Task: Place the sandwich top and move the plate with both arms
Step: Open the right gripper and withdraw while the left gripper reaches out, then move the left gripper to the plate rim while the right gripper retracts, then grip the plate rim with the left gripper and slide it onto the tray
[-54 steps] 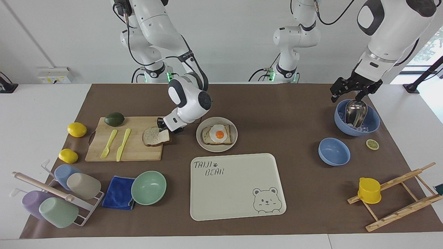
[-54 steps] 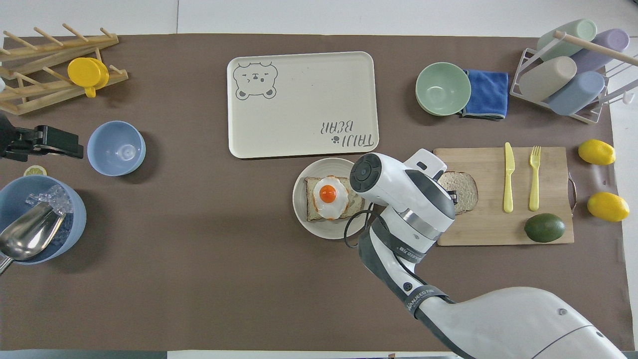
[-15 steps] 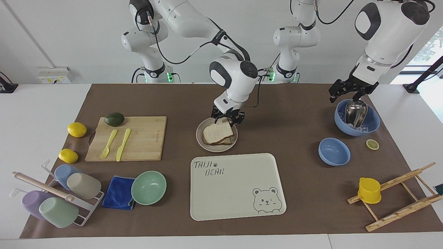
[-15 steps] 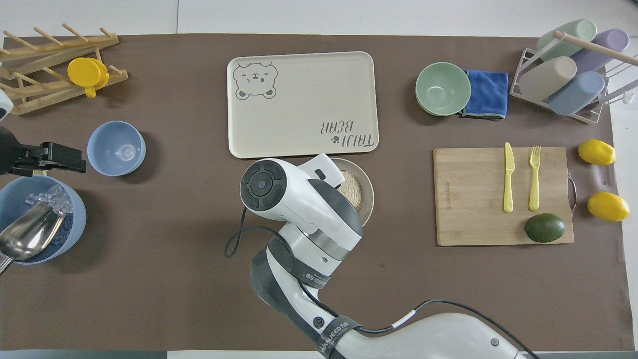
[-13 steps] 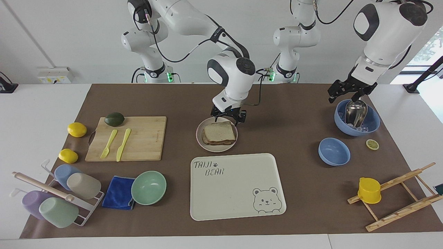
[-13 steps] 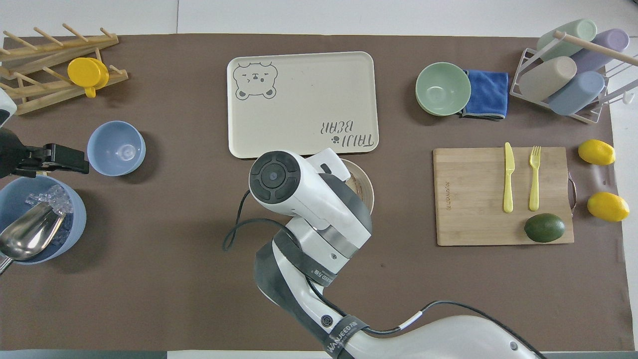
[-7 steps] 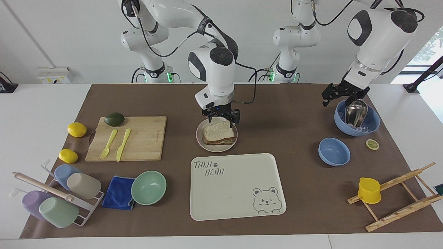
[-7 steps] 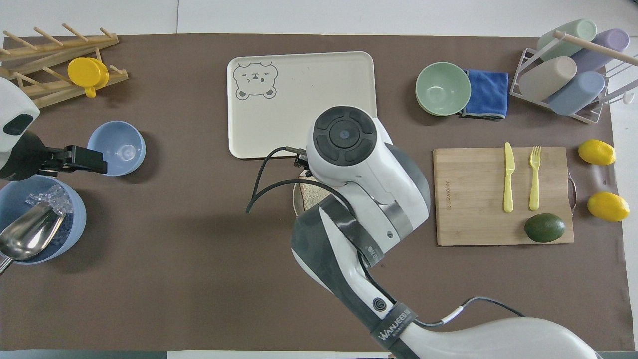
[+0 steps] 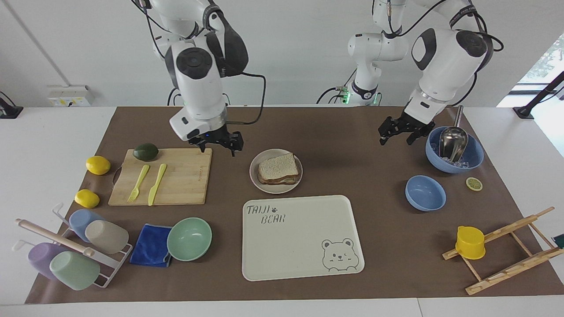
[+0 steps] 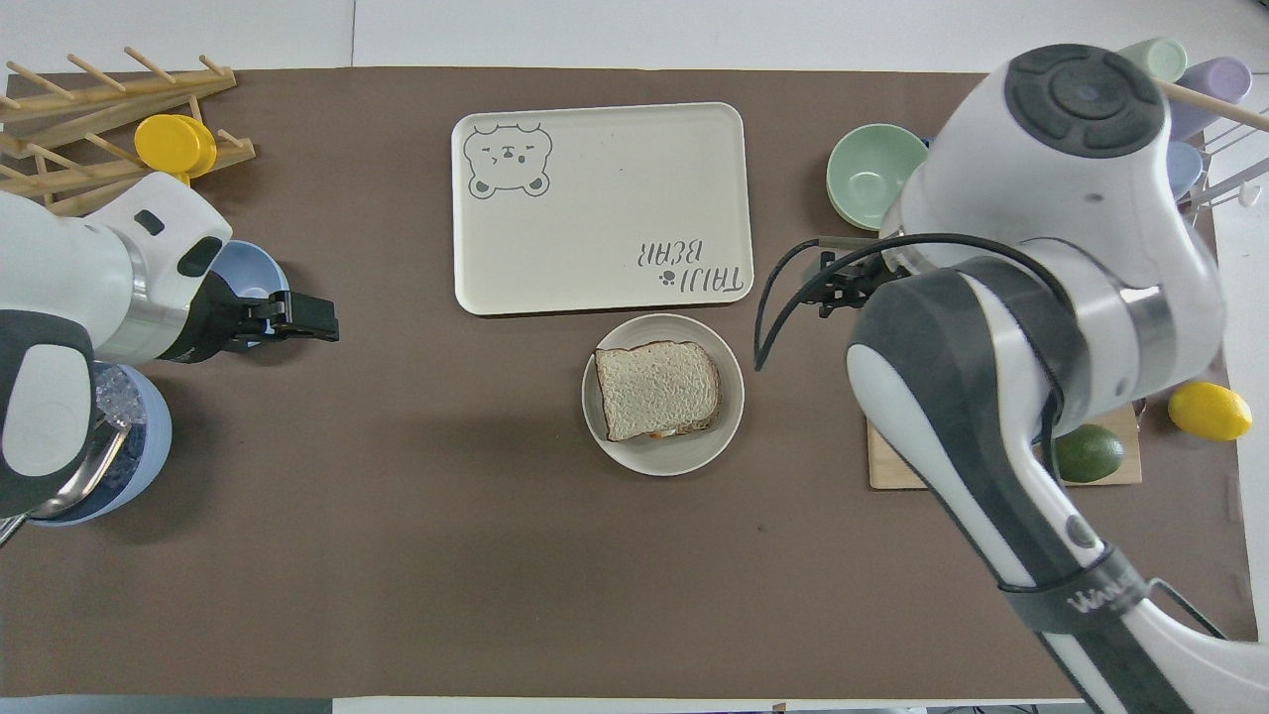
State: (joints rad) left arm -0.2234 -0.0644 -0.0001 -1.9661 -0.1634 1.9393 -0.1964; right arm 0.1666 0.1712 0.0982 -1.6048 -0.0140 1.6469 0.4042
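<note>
The sandwich top (image 9: 276, 165), a pale bread slice with a brown crust, lies flat on the lower slice on the round beige plate (image 9: 276, 190), and nothing touches it. It hides the egg. In the overhead view the sandwich top (image 10: 657, 389) covers the middle of the plate (image 10: 662, 462). My right gripper (image 9: 218, 147) hangs open and empty over the cutting board's edge beside the plate; in the overhead view the right gripper (image 10: 833, 288) mostly hides under its arm. My left gripper (image 9: 395, 137) hangs open and empty over the mat between the plate and the ice bowl, and the left gripper (image 10: 317, 327) shows side-on from above.
The cream bear tray (image 9: 304, 237) lies just farther from the robots than the plate. The cutting board (image 9: 176, 176) carries a fork, knife and avocado. A blue bowl with ice and scoop (image 9: 454, 154) and a small blue bowl (image 9: 425, 193) stand toward the left arm's end.
The right gripper let go of the bread slice on the egg toast, rose and swung away to the cutting board. The left gripper moved from over the ice bowl toward the plate.
</note>
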